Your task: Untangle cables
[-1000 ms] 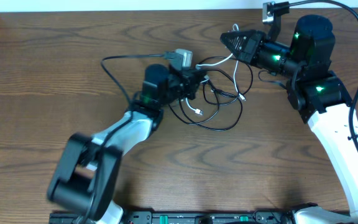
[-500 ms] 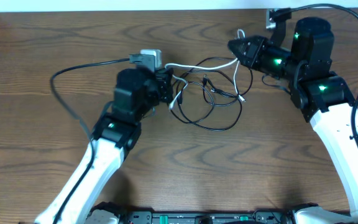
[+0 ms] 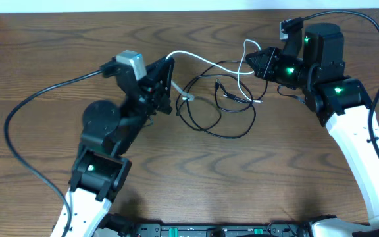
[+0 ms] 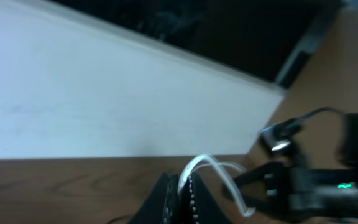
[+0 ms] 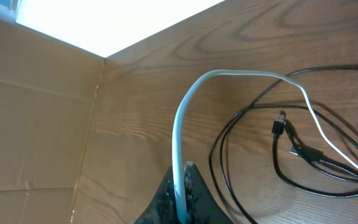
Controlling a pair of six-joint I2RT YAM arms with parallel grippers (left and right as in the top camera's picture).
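A: Table [image 3: 176, 178]?
B: Wood, dark grain, smooth, slight sheen.
A: Cables?
B: White cable [image 3: 206, 61] smooth plastic, bit glossy; black cables [image 3: 232, 135] same, duller. Arm shell [image 3: 360, 158] glossy white plastic. Cardboard [image 5: 36, 124] matt, brown.

The left arm [image 3: 101, 171] rises from seven o'clock. The left gripper [image 3: 168, 69] aims toward one o'clock, jaws pinched on the white cable [image 3: 199, 58]. The right arm [image 3: 360, 151] climbs from five o'clock and bends over. The right gripper [image 3: 252, 60] points to nine o'clock, clamped on the same cable.
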